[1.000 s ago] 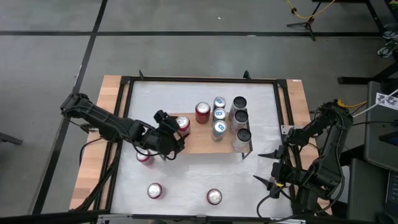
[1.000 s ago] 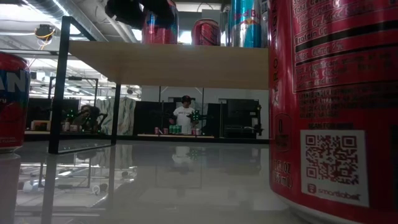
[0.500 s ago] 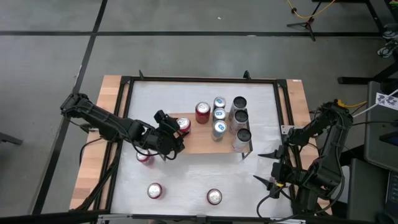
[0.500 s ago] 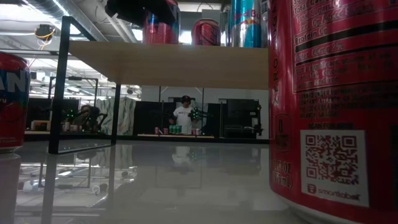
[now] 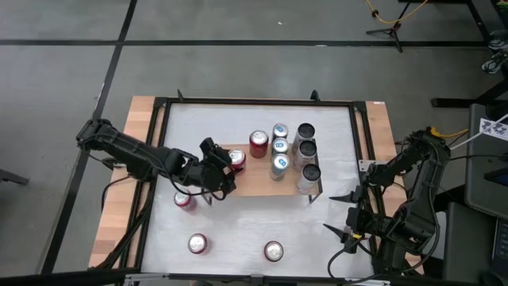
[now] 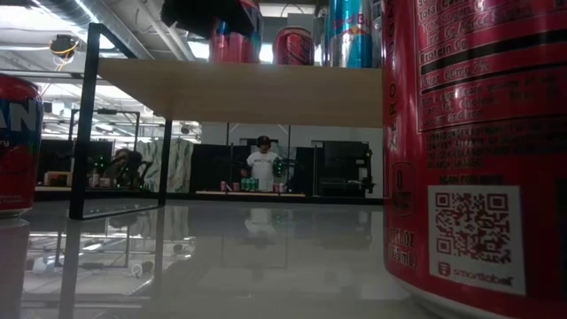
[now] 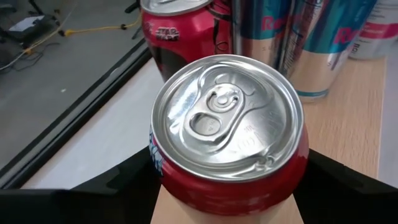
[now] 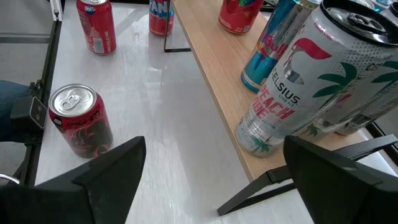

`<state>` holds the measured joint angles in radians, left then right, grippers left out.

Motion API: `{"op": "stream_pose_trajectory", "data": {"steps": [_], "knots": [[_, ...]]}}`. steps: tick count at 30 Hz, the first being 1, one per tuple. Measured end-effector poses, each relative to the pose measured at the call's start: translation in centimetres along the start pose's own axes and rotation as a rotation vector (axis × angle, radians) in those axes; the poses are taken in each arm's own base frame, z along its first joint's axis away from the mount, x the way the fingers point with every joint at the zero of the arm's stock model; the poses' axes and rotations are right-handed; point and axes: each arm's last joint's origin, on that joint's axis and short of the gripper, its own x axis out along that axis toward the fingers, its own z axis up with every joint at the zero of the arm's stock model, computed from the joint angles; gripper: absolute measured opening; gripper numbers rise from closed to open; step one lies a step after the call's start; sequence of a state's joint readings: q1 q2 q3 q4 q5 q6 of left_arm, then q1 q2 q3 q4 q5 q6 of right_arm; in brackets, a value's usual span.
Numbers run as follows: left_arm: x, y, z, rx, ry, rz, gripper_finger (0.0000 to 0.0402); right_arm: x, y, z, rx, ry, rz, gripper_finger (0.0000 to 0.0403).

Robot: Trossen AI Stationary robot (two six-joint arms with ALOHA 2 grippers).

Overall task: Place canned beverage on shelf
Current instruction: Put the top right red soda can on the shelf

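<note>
Now left claw (image 5: 225, 169) around red can (image 7: 227, 134), shelf (image 5: 258, 183) corner

Left tool (image 5: 225, 163) reaches mid-table, fingers closed on a can; right tool (image 5: 340, 213) waits apart, fingers wide.

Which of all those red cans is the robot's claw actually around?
The red can at the shelf's left end, sitting between the left gripper's fingers; other red cans stand alone.
</note>
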<state>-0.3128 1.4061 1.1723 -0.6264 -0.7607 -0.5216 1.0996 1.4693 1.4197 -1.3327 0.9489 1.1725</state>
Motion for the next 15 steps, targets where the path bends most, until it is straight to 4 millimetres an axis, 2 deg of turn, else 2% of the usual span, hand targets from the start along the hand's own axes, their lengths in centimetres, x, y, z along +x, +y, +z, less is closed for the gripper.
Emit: {"op": "stream_pose_trajectory", "data": {"steps": [15], "knots": [[1.1, 2.5, 2.0, 0.171, 0.013, -0.177, 0.0281, 0.0, 0.0, 0.0, 0.001, 0.000, 0.000, 0.0370]]}}
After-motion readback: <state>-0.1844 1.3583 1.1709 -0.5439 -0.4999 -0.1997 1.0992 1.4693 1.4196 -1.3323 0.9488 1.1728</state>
